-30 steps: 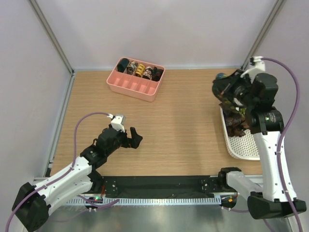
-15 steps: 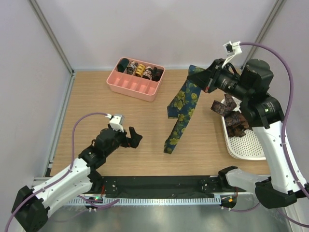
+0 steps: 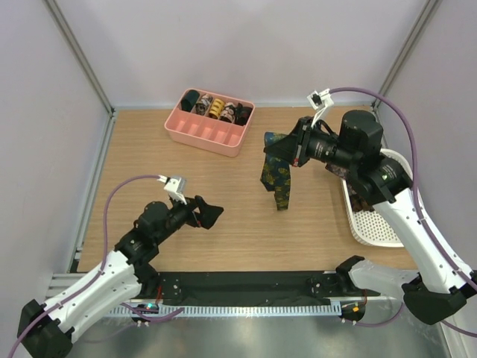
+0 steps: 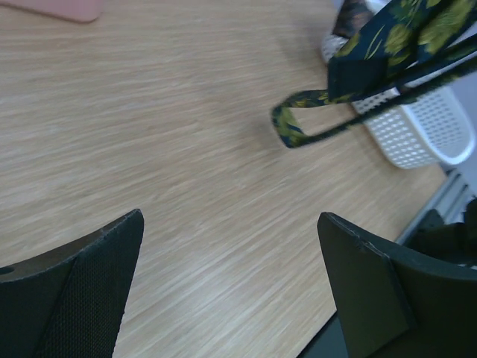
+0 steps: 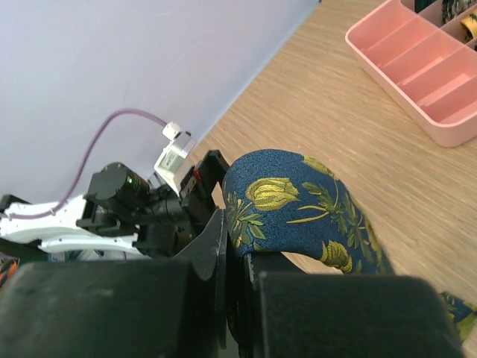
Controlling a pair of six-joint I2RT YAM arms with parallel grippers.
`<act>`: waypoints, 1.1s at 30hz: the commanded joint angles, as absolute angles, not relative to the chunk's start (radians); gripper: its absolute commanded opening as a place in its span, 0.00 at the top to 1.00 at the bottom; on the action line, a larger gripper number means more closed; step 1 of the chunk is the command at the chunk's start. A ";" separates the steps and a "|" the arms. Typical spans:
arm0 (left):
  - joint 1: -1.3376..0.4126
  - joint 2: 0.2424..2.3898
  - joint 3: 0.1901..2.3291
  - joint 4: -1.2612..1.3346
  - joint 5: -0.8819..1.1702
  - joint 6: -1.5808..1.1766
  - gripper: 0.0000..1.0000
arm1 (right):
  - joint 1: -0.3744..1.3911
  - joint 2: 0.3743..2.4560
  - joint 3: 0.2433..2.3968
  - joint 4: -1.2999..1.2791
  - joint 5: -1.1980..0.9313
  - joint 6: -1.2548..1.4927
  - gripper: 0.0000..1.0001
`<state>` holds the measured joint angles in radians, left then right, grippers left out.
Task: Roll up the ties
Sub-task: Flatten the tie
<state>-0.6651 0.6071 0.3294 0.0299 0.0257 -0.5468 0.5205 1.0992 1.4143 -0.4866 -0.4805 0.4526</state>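
Observation:
My right gripper point(image 3: 283, 149) is shut on a navy tie with yellow-green print point(image 3: 277, 175) and holds it above the middle of the table, the tie hanging down folded. In the right wrist view the tie point(image 5: 298, 201) bulges out of the shut jaws. In the left wrist view it point(image 4: 373, 67) hangs at the upper right. My left gripper point(image 3: 209, 214) is open and empty, low over the table left of the tie. Several rolled ties point(image 3: 216, 109) sit in the pink tray point(image 3: 205, 134). Brown ties point(image 3: 361, 198) lie in the white basket point(image 3: 373, 224).
The pink tray stands at the back centre-left, with several bare compartments along its near row. The white basket sits at the right edge under my right arm. A black rail point(image 3: 246, 287) runs along the near table edge.
My right gripper has lifted the navy tie out of the white basket and carried it left over the table. The tie now hangs shorter and folded. My left gripper has risen slightly.

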 commanded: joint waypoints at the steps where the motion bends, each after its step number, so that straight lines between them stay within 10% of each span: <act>1: -0.663 0.581 0.301 0.292 0.175 -0.584 0.00 | 0.569 1.049 1.430 -0.341 -0.398 0.528 0.99; 15: -0.693 0.908 0.225 1.058 0.327 -0.537 0.00 | 0.689 1.121 1.575 -0.295 -0.301 0.630 0.99; 33: -0.837 1.078 0.377 1.161 0.474 -0.388 0.00 | 0.701 1.187 1.713 -0.308 -0.362 0.693 0.99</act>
<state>-0.8242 1.0607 0.3382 1.0912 0.4862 -0.4522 0.6968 1.1828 1.6680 -0.3588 -0.3386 0.6689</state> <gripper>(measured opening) 0.996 0.070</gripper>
